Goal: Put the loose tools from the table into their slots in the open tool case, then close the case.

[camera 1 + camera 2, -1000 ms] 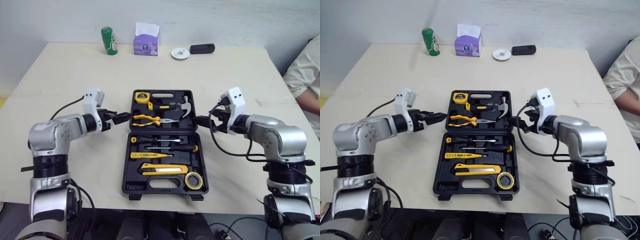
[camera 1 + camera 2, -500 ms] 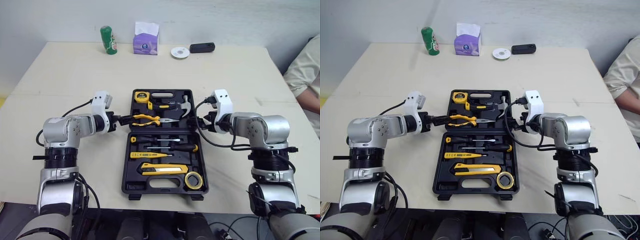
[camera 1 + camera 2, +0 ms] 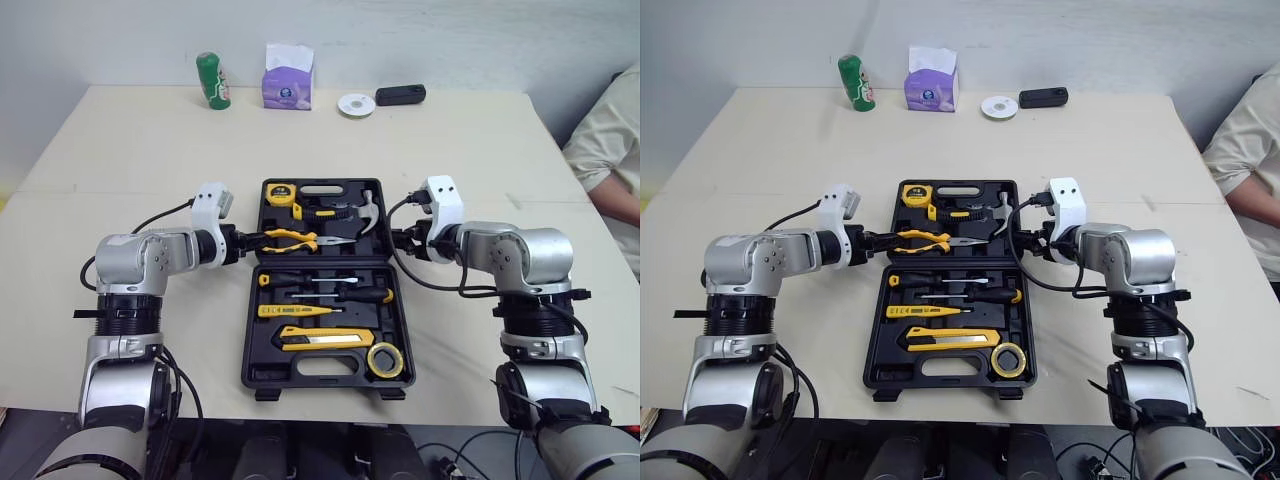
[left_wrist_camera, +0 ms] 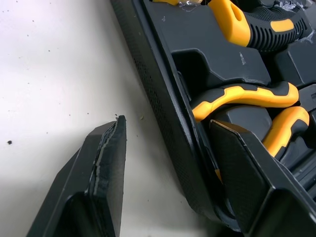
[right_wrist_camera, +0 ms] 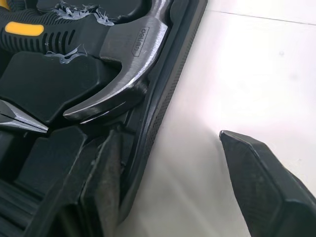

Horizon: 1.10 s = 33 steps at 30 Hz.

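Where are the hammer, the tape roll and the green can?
hammer point(image 5: 129, 60), right wrist view, steel head.
tape roll point(image 3: 374, 360), left eye view, yellow rim.
green can point(image 3: 209, 80), left eye view, body.

Along the far edge of the tabletop point(image 3: 130, 150), four things are standing in a row. A green can point(image 3: 210, 80) is sitting upright at the left end. Just beside it, a purple tissue box point(image 3: 288, 78) is showing a white tissue at its top. Further right, a white disc point(image 3: 355, 104) is lying flat, near a black oblong device point(image 3: 400, 95). A person in a pale shirt point(image 3: 610, 140) is sitting at the tabletop's right side.
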Motion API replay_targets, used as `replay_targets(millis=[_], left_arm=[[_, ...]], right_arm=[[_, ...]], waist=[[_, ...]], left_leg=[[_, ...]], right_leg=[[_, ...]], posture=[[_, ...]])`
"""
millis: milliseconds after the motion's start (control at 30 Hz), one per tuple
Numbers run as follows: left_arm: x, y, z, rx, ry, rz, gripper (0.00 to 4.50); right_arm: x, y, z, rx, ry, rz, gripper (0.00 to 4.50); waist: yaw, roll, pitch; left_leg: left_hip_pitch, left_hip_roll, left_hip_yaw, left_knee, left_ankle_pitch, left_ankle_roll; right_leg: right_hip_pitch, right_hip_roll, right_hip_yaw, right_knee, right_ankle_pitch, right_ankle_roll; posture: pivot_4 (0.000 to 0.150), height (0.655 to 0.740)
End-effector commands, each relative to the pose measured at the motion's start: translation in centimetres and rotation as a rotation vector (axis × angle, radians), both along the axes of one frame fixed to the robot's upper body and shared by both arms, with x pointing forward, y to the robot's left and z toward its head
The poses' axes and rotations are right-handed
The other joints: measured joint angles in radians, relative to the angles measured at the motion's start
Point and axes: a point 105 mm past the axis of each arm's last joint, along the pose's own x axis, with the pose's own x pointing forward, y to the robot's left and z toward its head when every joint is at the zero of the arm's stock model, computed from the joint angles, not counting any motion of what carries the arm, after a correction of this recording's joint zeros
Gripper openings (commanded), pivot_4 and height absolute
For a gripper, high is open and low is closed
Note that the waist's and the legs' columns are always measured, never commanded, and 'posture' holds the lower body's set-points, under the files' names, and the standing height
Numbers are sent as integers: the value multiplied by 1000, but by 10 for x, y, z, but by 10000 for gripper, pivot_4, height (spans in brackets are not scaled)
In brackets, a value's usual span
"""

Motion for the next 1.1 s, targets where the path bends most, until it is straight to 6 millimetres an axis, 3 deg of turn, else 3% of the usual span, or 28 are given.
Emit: replay_targets(millis=[33, 233, 267, 367, 467, 533, 767, 1100], left_arm=[[0, -2, 4, 33, -26, -13, 28188], [2, -4, 3, 44, -30, -24, 28188], [0, -6, 3, 38, -32, -38, 25698], [-3, -8, 2, 37, -27, -51, 16386], [-5, -9, -1, 46, -20, -54, 5122], [-6, -12, -3, 44, -18, -67, 3017], [-11, -24, -2, 20, -31, -114, 2548], [0, -31, 33, -70, -215, -115, 1952]], right_arm=[[2, -3, 7, -20, -40, 0, 31462], [4, -4, 4, -43, -38, 2, 31462], [3, -4, 3, -47, -37, 5, 31050], [2, -4, 0, -59, -34, 7, 22596], [1, -4, -1, -76, -33, 1, 8015], [0, -3, 0, -75, -31, 3, 84], [1, 0, 6, -59, -47, -13, 0], [12, 8, 40, 26, -221, -50, 0]], waist=[[0, 0, 0], [1, 0, 0], [1, 0, 0], [1, 0, 0], [2, 0, 0], [2, -1, 0], [3, -1, -1], [4, -1, 0]], left_leg=[[0, 0, 0, 0, 0, 0], [0, 0, 0, 0, 0, 0], [0, 0, 0, 0, 0, 0], [0, 0, 0, 0, 0, 0], [1, 0, 0, 0, 0, 0], [2, 0, 0, 0, 0, 0], [2, 0, 0, 0, 0, 0], [1, 0, 0, 0, 0, 0]], right_leg=[[0, 0, 0, 0, 0, 0], [0, 0, 0, 0, 0, 0], [0, 0, 0, 0, 0, 0], [0, 0, 0, 0, 0, 0], [1, 0, 0, 0, 0, 0], [1, 0, 0, 0, 0, 0], [1, 0, 1, 0, 0, 0], [0, -1, 0, 0, 0, 0]], posture=[[1500, 7316], [1500, 7316], [1500, 7316], [1500, 7316], [1500, 7316], [1500, 7316], [1500, 7316], [1500, 7316]])
